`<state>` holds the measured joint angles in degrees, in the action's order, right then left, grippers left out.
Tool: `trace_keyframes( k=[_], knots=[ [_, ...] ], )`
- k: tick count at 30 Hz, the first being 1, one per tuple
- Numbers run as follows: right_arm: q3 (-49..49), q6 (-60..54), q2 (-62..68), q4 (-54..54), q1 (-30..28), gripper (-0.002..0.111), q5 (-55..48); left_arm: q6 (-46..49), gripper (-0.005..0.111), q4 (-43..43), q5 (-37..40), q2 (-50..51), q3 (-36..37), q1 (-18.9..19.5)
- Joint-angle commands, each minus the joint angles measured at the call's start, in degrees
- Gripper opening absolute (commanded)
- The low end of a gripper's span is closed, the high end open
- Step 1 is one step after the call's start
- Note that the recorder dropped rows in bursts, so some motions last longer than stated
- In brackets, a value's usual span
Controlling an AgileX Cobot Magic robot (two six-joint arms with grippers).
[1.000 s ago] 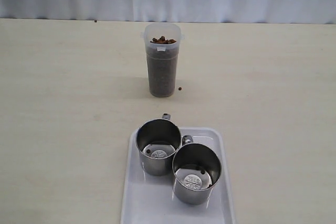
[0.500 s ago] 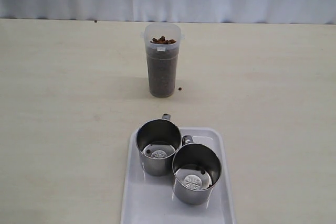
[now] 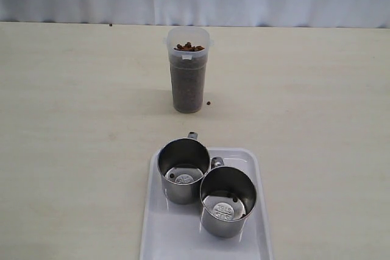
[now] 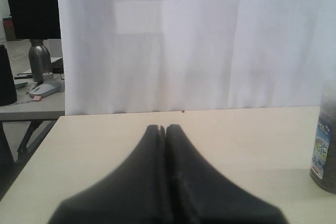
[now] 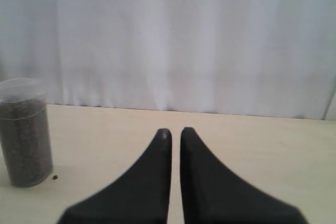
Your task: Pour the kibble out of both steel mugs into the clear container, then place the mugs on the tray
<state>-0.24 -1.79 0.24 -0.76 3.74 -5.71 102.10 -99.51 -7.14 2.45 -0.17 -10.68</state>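
mugs: steel mugs (image 3: 183, 170) upright on tray (image 3: 163, 235), touching; light, stiff, slick, so take by rim or handle
container: clear container (image 3: 188, 83) beyond tray, full of kibble (image 3: 189, 47), likely top-heavy
tools: left tool (image 4: 163, 128) and right tool (image 5: 172, 132) closed, holding nothing

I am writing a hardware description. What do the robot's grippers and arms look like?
The left gripper and right gripper look alike: each has two matte black fingers, broad at the base, curving in to narrow rounded tips. No cables or markings show. The arms themselves are not in view.
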Motion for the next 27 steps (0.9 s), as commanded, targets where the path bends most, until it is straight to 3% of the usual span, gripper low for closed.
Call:
trace_keyframes(
  k=[1, 6, 12, 20, 27],
  knots=[
    [0.24, -0.37, -0.24, 0.32, -7.01, 0.005, -0.12, -0.20, 0.000, -0.44, -0.01, 0.10, 0.17, 0.04],
    [0.24, -0.37, -0.24, 0.32, -12.59, 0.005, -0.12, -0.20, 0.000, -0.44, -0.01, 0.10, 0.17, 0.04],
    [0.24, -0.37, -0.24, 0.32, -12.59, 0.005, -0.12, -0.20, 0.000, -0.44, -0.55, 0.10, 0.17, 0.04],
    [0.24, 0.04, -0.24, 0.32, -6.21, 0.005, -6.51, -0.20, 0.000, -0.44, -0.52, 0.10, 0.17, 0.04],
    [0.24, 1.47, -0.24, 0.76, -6.23, 0.005, -6.41, -0.20, 0.000, -0.44, -0.52, 0.10, 0.17, 0.04]
  ],
)
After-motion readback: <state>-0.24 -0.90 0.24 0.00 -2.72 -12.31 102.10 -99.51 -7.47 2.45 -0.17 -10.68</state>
